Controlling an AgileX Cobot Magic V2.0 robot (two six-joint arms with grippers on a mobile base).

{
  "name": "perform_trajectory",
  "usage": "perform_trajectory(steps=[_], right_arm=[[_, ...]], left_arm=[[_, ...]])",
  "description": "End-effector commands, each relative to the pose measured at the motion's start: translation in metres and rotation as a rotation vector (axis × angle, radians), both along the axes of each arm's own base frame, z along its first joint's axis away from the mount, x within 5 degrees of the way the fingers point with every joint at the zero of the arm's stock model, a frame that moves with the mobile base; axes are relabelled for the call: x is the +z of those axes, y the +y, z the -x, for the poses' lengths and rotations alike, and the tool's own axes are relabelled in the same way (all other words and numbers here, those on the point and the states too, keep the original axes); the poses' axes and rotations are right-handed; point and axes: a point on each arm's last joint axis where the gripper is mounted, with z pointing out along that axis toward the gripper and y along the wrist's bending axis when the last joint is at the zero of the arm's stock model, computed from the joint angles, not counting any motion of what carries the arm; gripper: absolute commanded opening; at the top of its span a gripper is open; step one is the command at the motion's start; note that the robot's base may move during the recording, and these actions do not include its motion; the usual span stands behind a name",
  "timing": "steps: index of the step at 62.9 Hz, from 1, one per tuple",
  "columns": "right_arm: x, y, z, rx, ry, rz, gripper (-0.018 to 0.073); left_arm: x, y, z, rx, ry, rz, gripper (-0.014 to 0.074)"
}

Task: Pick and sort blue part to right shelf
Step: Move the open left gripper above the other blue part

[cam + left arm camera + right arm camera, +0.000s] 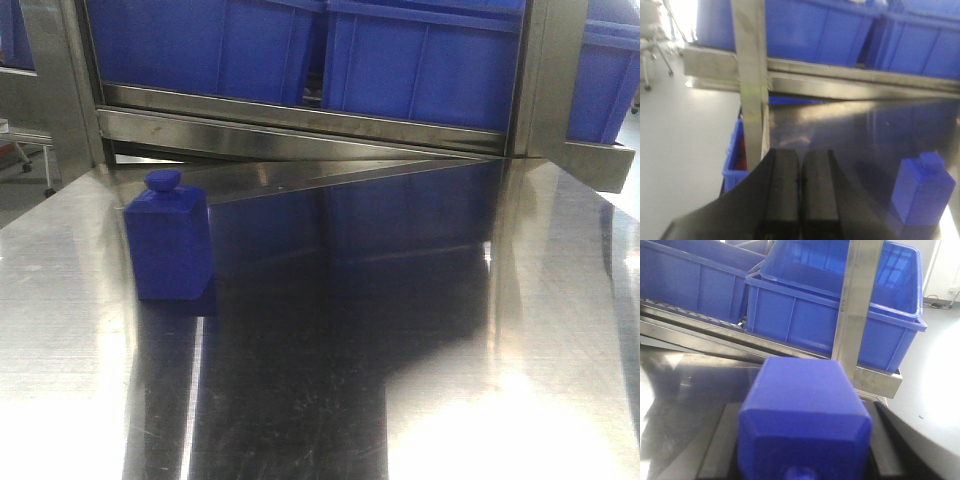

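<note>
My left gripper [800, 162] hangs low in its wrist view, its two black fingers [784, 190] pressed flat together along their length with nothing between them. My right gripper [802, 412] is spread wide around the blue part [800, 385], one dark finger showing on each side of it. The block hides my fingertips, so I judge it clamped rather than merely resting. Neither of my arms shows in the front view.

1 block [168, 245] stands left on the table [400, 350] — shelf [300, 130] with bins [420, 60] behind.
</note>
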Motion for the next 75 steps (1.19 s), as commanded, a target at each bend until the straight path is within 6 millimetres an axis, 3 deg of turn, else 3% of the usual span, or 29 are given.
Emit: perform_trajectory(steps=[1, 18, 32, 36, 63, 75], right_arm=[[0.018, 0.000, 0.001, 0.003, -0.115, 0.007, 0.0393], [0.018, 0.000, 0.001, 0.003, -0.115, 0.007, 0.0393], [0.018, 0.000, 0.001, 0.003, -0.115, 0.007, 0.0393], [0.018, 0.000, 0.001, 0.003, -0.115, 0.007, 0.0393], [0.018, 0.000, 0.001, 0.003, -0.115, 0.007, 0.0393], [0.018, 0.000, 0.001, 0.003, -0.115, 0.007, 0.0393]], left_arm=[[0.025, -0.007, -0.022, -0.026, -0.036, 0.017, 0.0123], [0.037, -0.041, -0.074, -0.145, 0.131, 0.005, 0.0162], [0.043, -0.075, -0.110, -0.225, 0.260, 0.015, 0.0472], [0.045, -0.083, -0.120, -0.238, 0.296, 0.017, 0.0505], [0.064, -0.127, -0.172, -0.291, 0.695, 0.099, 0.0504], [0.065, -0.139, -0.189, -0.268, 0.765, 0.086, 0.0512]])
